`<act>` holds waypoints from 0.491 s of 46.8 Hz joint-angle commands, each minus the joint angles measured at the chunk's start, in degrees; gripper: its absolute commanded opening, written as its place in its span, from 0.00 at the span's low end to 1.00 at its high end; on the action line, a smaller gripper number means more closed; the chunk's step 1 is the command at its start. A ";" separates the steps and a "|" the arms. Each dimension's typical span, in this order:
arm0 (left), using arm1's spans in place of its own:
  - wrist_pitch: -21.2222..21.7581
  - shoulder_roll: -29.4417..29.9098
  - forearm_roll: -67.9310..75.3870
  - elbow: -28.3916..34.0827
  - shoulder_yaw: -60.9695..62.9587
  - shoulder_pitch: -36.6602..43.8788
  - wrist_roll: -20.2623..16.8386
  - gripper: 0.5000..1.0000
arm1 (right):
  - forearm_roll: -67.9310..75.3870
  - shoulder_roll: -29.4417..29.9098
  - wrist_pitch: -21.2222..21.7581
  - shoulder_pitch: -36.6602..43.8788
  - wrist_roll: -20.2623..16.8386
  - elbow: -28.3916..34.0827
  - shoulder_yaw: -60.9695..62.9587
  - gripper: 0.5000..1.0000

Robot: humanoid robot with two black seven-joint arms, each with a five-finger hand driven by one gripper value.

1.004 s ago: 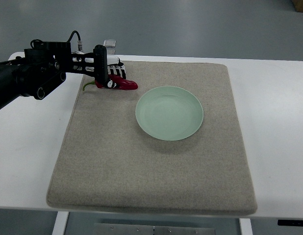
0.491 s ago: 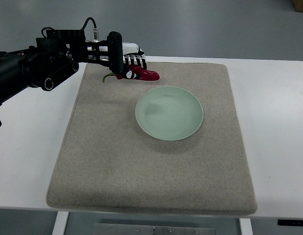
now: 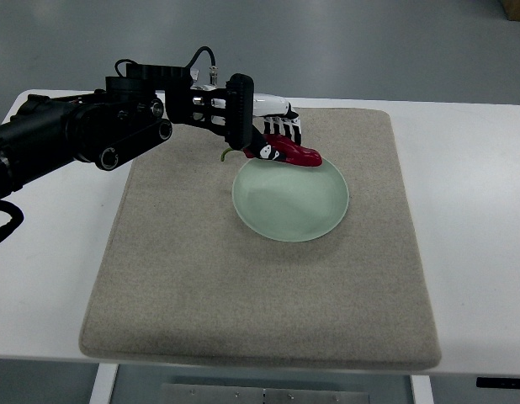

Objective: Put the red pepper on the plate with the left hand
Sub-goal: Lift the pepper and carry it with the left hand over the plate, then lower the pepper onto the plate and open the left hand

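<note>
We see the plate (image 3: 291,198) bare across its middle and lower part, open from above. Only its upper rim is crowded, where our left hand (image 3: 273,135) holds the red pepper (image 3: 285,152) over it. The left arm (image 3: 92,135) blocks the upper left of the frame. The mat (image 3: 243,303) lies open below and right of the plate.

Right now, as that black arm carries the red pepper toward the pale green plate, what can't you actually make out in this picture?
- Top view: whether the shiny red pepper hangs above the round pale green plate or touches its far rim; the steep angle hides the gap.
- How the left hand grips it: where the fingers meet it underneath is hidden.
- The right hand: out of view.
- The white table: right edge cut off.
</note>
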 commanded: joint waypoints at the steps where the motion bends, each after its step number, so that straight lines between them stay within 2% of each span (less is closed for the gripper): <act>1: 0.00 -0.98 0.15 -0.56 0.10 0.31 0.00 0.00 | 0.00 0.00 0.00 -0.01 0.02 0.00 0.00 0.86; 23: -0.09 -3.00 0.33 -0.56 0.72 1.36 0.09 0.02 | 0.00 0.00 0.00 -0.01 0.02 0.00 0.09 0.86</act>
